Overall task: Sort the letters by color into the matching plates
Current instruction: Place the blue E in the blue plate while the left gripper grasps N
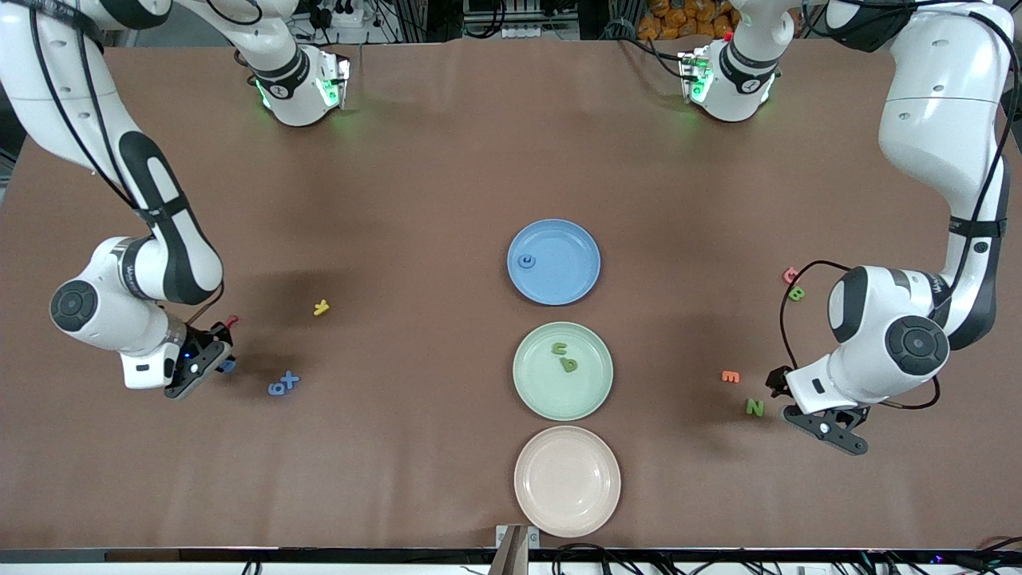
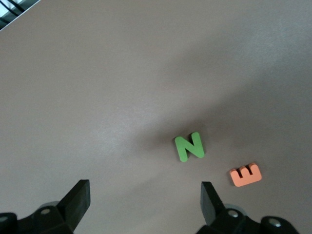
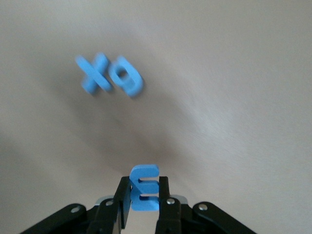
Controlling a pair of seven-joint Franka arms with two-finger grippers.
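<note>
My right gripper is shut on a small blue letter, low over the table at the right arm's end; the right wrist view shows that letter pinched between the fingers. A blue X and a blue 6 lie together nearby. My left gripper is open and empty, beside a green N and an orange E. The blue plate holds one blue letter. The green plate holds two green letters. The pinkish-beige plate is empty.
A yellow letter lies between the right gripper and the plates. A pink letter and a green B lie beside the left arm's wrist. The three plates stand in a row mid-table, blue farthest from the front camera.
</note>
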